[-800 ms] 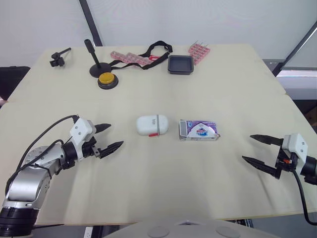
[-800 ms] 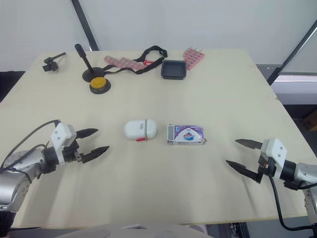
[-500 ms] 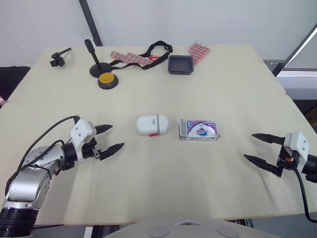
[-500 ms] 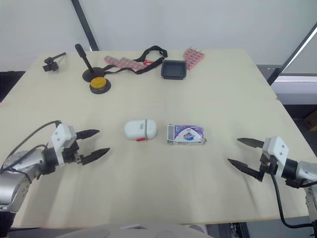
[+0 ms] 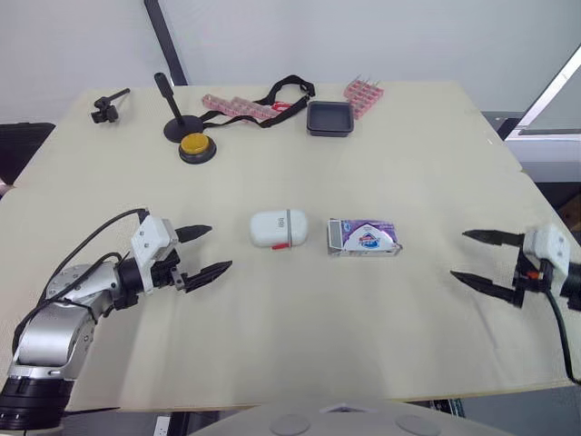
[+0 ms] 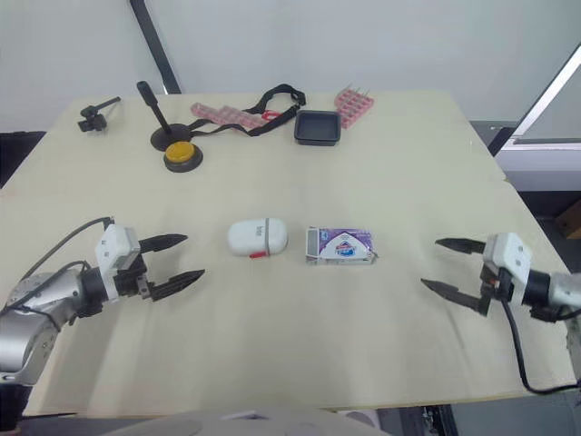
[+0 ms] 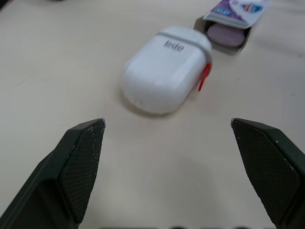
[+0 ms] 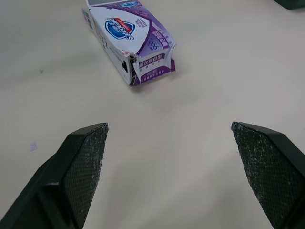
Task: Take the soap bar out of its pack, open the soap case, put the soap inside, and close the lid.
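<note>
A white oval soap case [image 5: 279, 228] with a red clasp lies shut in the middle of the table. Just right of it lies the purple soap pack [image 5: 365, 238], its end facing the case open; in the left wrist view a pale soap bar [image 7: 227, 34] shows inside that end. The pack's other end [image 8: 148, 65] is torn open. My left gripper [image 5: 202, 251] is open, a short way left of the case. Far to the right, near the table's edge, my right gripper [image 5: 483, 259] stands open and points at the pack. Both hold nothing.
Along the far side stand a black stand with a yellow button [image 5: 197, 146], a small black clamp [image 5: 107, 106], pink blister strips [image 5: 238, 105], a black strap [image 5: 289, 94], a black square tray [image 5: 329, 118] and a pink rack [image 5: 364, 92].
The right gripper has drawn back to the right, away from the pack, and risen slightly. The left gripper has edged a little toward the case. Case and pack lie as before.
</note>
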